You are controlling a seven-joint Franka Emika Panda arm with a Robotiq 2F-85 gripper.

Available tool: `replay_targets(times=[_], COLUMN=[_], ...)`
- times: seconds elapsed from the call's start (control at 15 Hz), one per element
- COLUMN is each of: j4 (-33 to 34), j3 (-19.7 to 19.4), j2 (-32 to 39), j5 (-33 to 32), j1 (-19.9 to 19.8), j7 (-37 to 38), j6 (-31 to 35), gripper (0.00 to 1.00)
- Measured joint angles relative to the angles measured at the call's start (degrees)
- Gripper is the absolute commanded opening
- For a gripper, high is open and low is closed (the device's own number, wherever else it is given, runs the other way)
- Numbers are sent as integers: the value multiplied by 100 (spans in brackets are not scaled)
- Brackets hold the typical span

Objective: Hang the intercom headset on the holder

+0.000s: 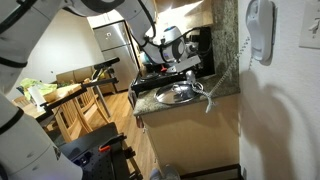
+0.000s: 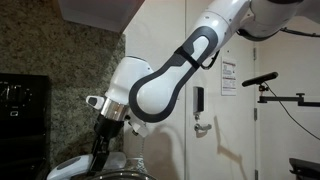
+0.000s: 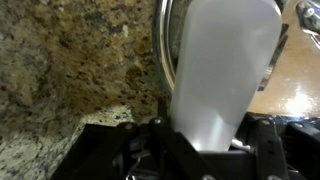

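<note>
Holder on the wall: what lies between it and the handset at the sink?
The handset's cord, stretched through the air from the holder down to the handset over the steel sink. It shows in an exterior view.

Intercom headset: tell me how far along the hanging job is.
Done: the hand is shut on the intercom headset in the wrist view. In hand: the headset sits low beside the steel bowl and granite counter, not yet raised. Left: carry it up to the holder, high in an exterior view, and hang it there.
</note>
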Motion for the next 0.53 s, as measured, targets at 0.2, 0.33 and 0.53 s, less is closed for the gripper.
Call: replay_targets(times=[0.2,0.33,0.53], j4=[0,-1,-1], j3=[-19,-70,-229], j2=[24,45,43], j5=[0,-5,-56], j1=[13,54,211], j7=[2,9,38], j6=[-1,-1,59], gripper=[34,34,34])
